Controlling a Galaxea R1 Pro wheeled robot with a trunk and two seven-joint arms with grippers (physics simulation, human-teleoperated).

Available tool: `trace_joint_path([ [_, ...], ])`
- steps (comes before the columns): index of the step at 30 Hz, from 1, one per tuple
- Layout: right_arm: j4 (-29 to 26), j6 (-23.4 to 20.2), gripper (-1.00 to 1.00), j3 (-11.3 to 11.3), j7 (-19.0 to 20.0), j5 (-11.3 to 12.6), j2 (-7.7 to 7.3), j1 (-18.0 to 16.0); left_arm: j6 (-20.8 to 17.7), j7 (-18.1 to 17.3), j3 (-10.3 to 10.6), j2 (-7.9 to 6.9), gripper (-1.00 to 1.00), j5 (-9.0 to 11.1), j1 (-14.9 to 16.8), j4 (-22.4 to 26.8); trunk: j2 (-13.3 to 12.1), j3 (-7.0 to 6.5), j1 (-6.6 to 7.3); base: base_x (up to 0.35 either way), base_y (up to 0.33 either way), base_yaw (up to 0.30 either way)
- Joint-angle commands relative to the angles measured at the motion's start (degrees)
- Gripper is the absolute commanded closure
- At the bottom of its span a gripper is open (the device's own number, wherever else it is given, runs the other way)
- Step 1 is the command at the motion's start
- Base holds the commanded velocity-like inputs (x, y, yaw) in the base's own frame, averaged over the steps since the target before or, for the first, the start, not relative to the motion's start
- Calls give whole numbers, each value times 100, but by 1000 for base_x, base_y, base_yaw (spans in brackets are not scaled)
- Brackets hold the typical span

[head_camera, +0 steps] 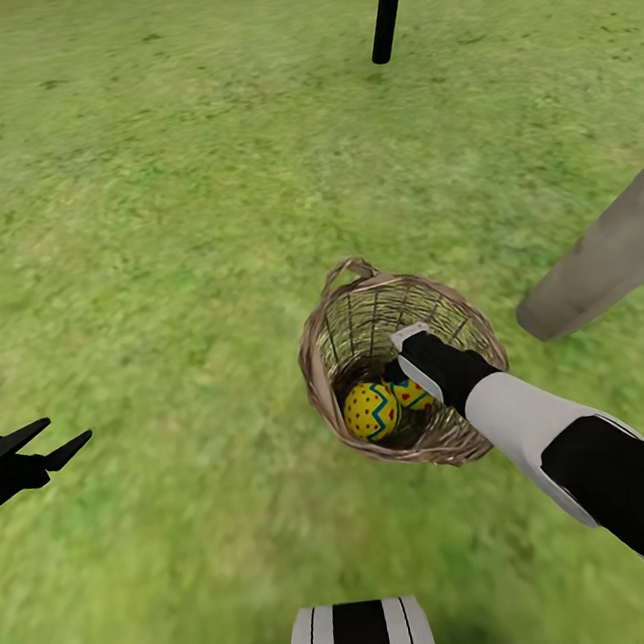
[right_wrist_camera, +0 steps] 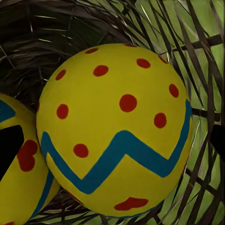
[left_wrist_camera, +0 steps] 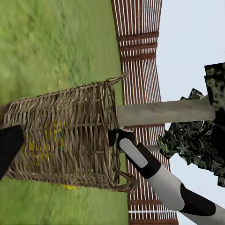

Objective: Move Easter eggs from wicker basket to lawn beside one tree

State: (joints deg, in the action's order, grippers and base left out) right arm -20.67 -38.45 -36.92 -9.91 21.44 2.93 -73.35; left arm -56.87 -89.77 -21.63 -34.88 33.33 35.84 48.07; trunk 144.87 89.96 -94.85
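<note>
The brown wicker basket stands on the lawn just ahead of me. Two yellow Easter eggs with blue zigzags and red dots lie in it, one beside the other; a third is hidden. My right arm reaches down into the basket. In the right wrist view its gripper is open, with a dark finger at each edge and one egg close between them. A second egg lies beside it. My left gripper hovers open and empty over grass far left of the basket.
A thick, leaning pale grey tree trunk meets the grass just right of the basket. A thin black trunk stands farther back. The left wrist view shows the basket's side, the slat fence and dark foliage.
</note>
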Motion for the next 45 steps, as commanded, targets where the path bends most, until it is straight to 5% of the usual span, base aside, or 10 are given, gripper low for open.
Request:
trace_joint_path([
  [1,-7,-21,-100,-41,-58,55,-7,-4,-61,-23,1,-1,-100,-3,2,0,1,3,1,0,0,0],
  [25,-7,-24,-100,-34,-28,53,-47,-4,-61,-23,1,-3,-100,-2,2,0,19,291,-33,0,0,0],
  [26,-7,-23,100,-34,-28,53,-47,-4,-61,-23,1,-3,-100,-2,2,0,19,291,-33,0,0,0],
  [36,-7,-24,100,-34,-28,62,-47,-4,-61,-23,1,-4,-100,-2,2,0,23,358,-40,0,0,0],
  [45,-13,-31,100,-34,-35,62,-34,-4,-61,-23,8,-10,-100,-4,2,46,15,225,-25,0,0,0],
])
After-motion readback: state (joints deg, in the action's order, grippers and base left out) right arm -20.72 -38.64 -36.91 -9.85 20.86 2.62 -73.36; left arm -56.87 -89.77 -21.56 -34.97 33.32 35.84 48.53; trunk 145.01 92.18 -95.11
